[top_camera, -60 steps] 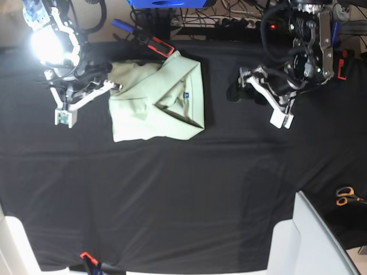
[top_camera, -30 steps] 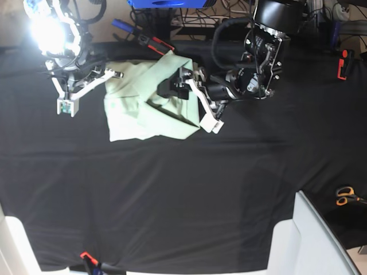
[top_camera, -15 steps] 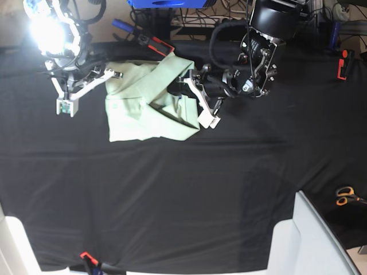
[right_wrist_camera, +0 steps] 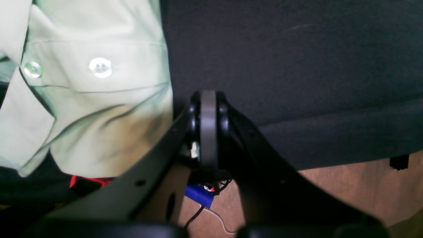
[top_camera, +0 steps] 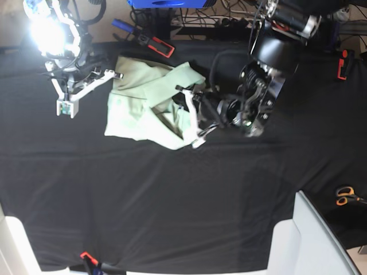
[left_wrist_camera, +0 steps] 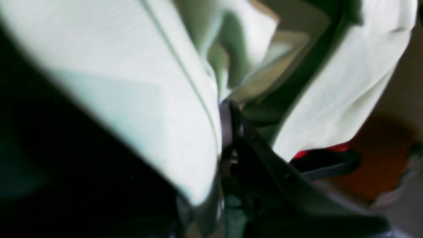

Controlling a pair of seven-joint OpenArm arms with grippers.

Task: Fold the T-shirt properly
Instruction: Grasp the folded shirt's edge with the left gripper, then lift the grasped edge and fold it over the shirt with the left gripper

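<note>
Base view, shirt point(top_camera: 140, 103) crumpled on black table point(top_camera: 172, 195) upper left of centre, left gripper point(top_camera: 189, 114) pinching shirt's right edge, fabric bunched, right gripper point(top_camera: 86, 91) pressed together beside shirt's left edge, empty, scissors point(top_camera: 346, 196) far right edge.

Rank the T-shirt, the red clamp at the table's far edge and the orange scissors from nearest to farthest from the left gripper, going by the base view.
From the left gripper:
1. T-shirt: touching it, the gripper is in the shirt's right edge.
2. Red clamp: at the table's far edge, up and left of the gripper.
3. Orange scissors: farthest, at the lower right by the image's edge.
</note>
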